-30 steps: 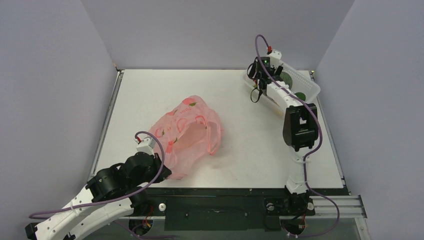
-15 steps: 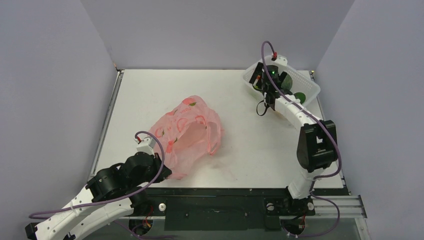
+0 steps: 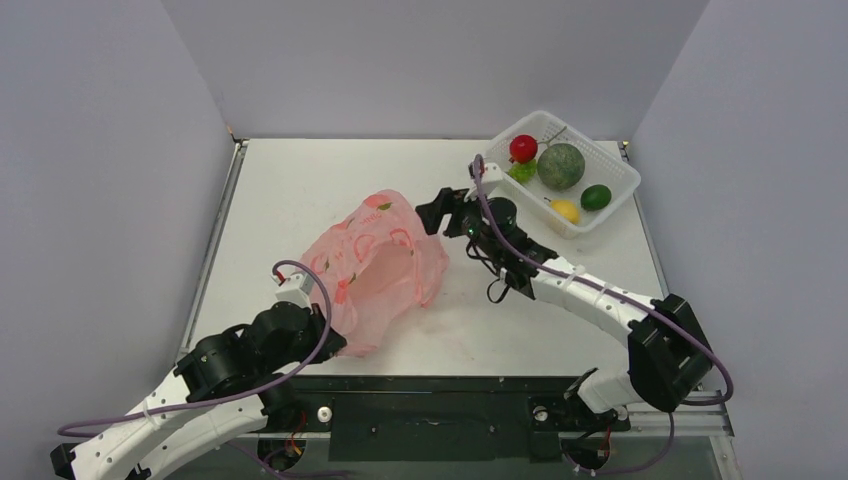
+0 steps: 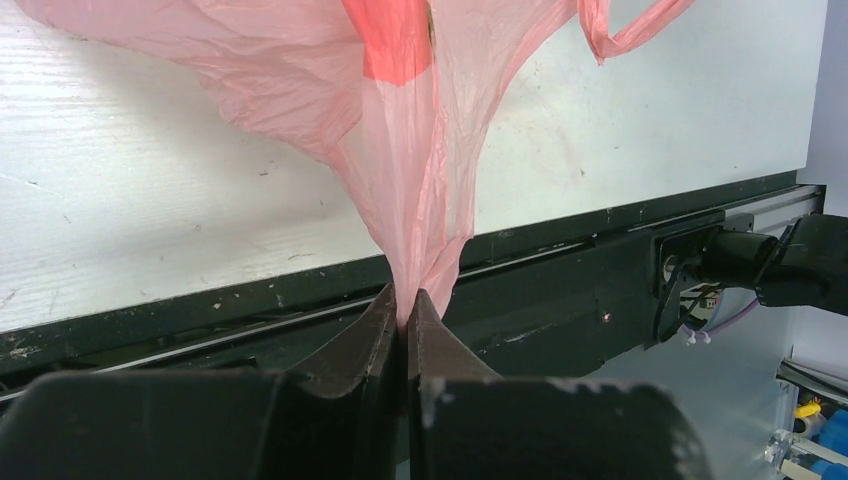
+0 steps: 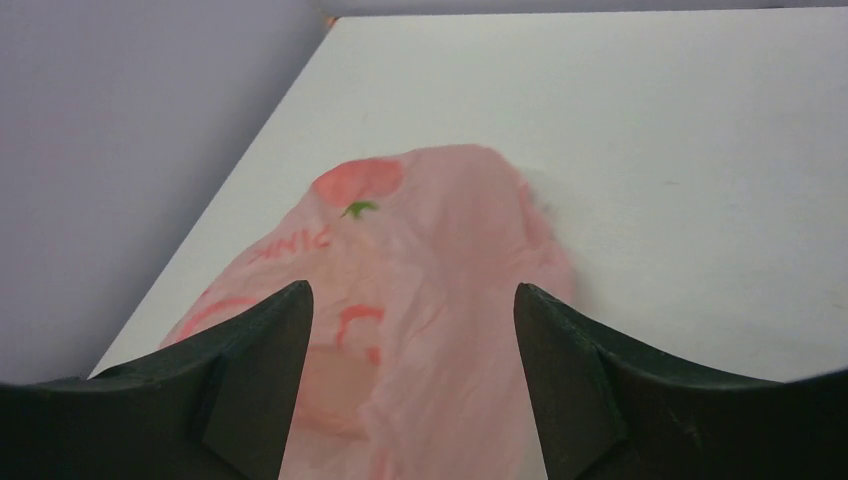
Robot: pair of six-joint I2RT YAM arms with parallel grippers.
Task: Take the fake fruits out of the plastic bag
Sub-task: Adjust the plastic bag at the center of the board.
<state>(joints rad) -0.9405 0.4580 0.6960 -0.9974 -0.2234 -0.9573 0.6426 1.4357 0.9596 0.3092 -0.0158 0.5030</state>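
The pink plastic bag (image 3: pixel 380 262) lies left of the table's middle. My left gripper (image 3: pixel 336 346) is shut on the bag's near corner, and the film is pinched between its tips (image 4: pixel 405 296) at the table's front edge. My right gripper (image 3: pixel 432 214) is open and empty, just above the bag's far right side (image 5: pixel 430 250). The red round fruit (image 3: pixel 523 148), grey-green melon (image 3: pixel 561 166), dark green oval (image 3: pixel 596 197), yellow lemon (image 3: pixel 566 210) and light-green leafy piece (image 3: pixel 520 171) lie in the basket. A pale orange patch (image 5: pixel 335 385) shows through the bag; I cannot tell what it is.
The white perforated basket (image 3: pixel 622 176) stands at the back right corner. Grey walls close in the left, back and right sides. The black front rail (image 4: pixel 560 280) runs under the left gripper.
My right arm has swung from over the basket down and left to the bag, jaws open. The fruits in the basket are now uncovered. The left arm and the bag have not moved.
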